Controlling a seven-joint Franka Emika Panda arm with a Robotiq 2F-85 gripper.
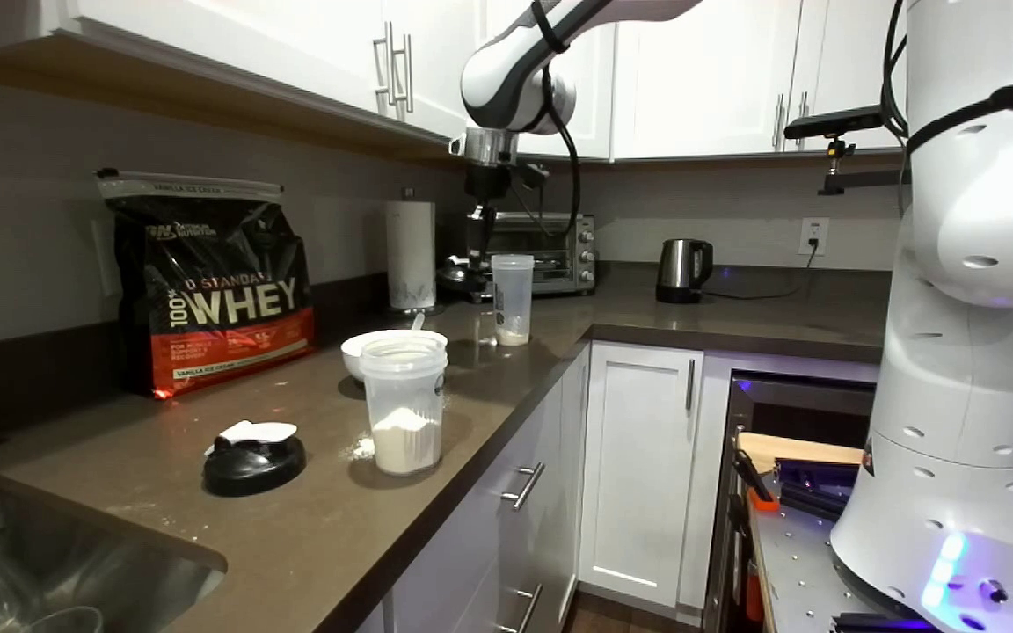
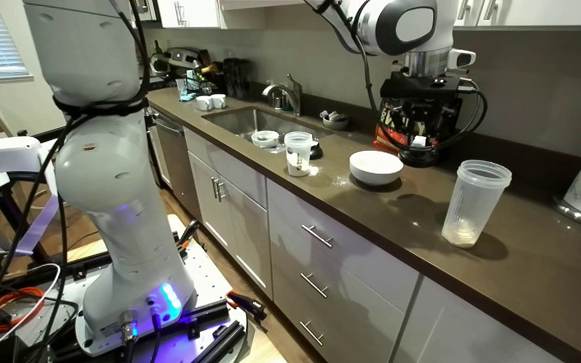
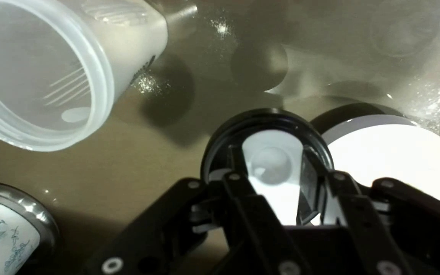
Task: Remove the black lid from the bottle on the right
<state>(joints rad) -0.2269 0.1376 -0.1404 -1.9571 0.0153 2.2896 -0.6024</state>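
Note:
The black lid with a white flap shows below my gripper in the wrist view [image 3: 267, 115] and in both exterior views [image 1: 461, 279] [image 2: 418, 160]. My gripper [image 3: 272, 164] has its fingers on either side of the white flap and holds the lid above the counter. The gripper also shows in an exterior view [image 2: 420, 137]. The slim clear bottle [image 2: 472, 212] stands open-topped on the counter, apart from the lid, with a little pale powder at its bottom. It also shows in an exterior view [image 1: 513, 299] and at the upper left of the wrist view [image 3: 136, 46].
A white bowl [image 2: 375, 170] stands beside the held lid's place. A wide tub with white powder [image 1: 403, 413] and another black lid with a white flap [image 1: 254, 466] are nearer the sink [image 1: 146, 571]. A paper-towel roll [image 1: 410, 255], toaster oven [image 1: 550, 280] and whey bag [image 1: 216, 290] stand along the wall.

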